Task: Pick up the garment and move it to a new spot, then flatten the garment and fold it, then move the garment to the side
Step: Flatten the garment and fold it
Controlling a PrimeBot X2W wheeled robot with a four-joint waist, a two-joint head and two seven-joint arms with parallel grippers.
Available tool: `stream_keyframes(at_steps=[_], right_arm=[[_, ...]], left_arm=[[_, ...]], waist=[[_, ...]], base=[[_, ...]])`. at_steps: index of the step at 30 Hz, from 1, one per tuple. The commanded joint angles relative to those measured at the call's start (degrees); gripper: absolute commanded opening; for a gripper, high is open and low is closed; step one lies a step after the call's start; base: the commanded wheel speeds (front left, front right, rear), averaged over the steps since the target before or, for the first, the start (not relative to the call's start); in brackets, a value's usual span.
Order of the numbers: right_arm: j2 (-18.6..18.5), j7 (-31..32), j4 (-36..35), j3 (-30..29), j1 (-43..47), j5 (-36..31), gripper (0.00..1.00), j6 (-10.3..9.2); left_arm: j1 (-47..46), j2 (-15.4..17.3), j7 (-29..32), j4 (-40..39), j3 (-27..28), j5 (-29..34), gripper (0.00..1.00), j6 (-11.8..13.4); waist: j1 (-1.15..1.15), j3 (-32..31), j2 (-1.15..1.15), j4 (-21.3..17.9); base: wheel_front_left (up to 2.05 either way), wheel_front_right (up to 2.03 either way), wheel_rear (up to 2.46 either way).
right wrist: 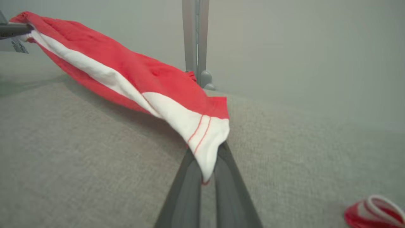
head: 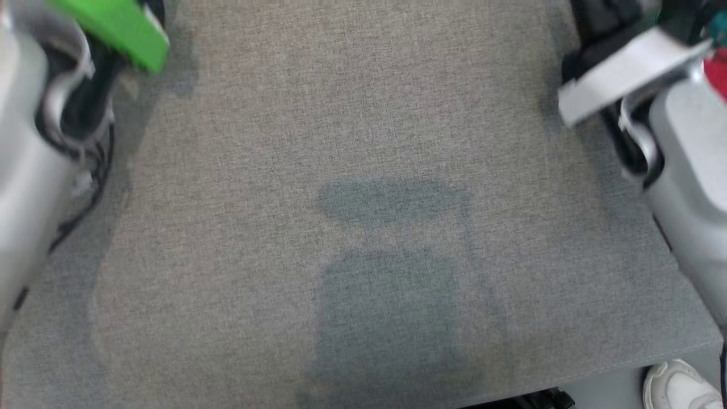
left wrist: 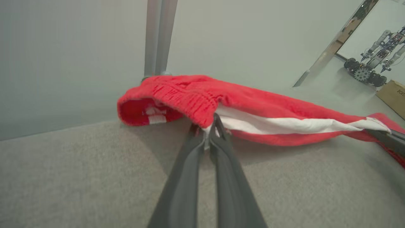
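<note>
The garment [left wrist: 253, 101] is red knit with a broad white band. It hangs stretched between my two grippers, just above the grey fabric table [head: 363, 142]. My left gripper [left wrist: 208, 129] is shut on its ribbed red hem. My right gripper [right wrist: 207, 153] is shut on the white end of the garment [right wrist: 142, 82], which drapes over the fingertips. The right gripper's dark fingers [left wrist: 387, 136] show at the right edge of the left wrist view. In the head view my pale left forearm [head: 34, 142] and right forearm [head: 687, 153] reach past the top edge.
A grey metal post [left wrist: 158, 38] rises at the table's far edge behind the garment. A small red and white cloth item [right wrist: 373, 212] lies on the table. A person's white shoe [head: 679, 389] is below the table's near right corner. Another robot [left wrist: 370, 66] and a cardboard box [left wrist: 394, 95] stand far off.
</note>
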Motion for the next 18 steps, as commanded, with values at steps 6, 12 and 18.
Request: stream_keyframes(at_steps=[6, 12, 18], right_arm=[[-4.2, -0.5, -7.9, 0.6, 20.5, 4.7, 0.00, -0.08], [-6.8, -0.5, -12.8, -0.2, 33.3, 5.3, 0.00, -0.09], [-9.6, -0.5, -14.0, -1.9, 45.7, 4.4, 0.00, -0.14]], left_arm=[[19.7, 9.4, -3.1, -10.5, -5.7, -4.1, 0.00, -0.2], [34.8, 14.7, -5.6, -19.4, -7.6, -5.5, 0.00, 5.1], [53.6, 15.4, -9.8, -27.2, -9.8, -8.1, 0.00, 15.2]], waist=[[-0.01, -10.0, 0.25, 0.5], [-0.01, -16.1, 0.25, 0.2], [-0.01, -21.6, 0.25, 0.8]], base=[[0.00, 0.00, 0.00], [0.00, 0.00, 0.00], [0.00, 0.00, 0.00]])
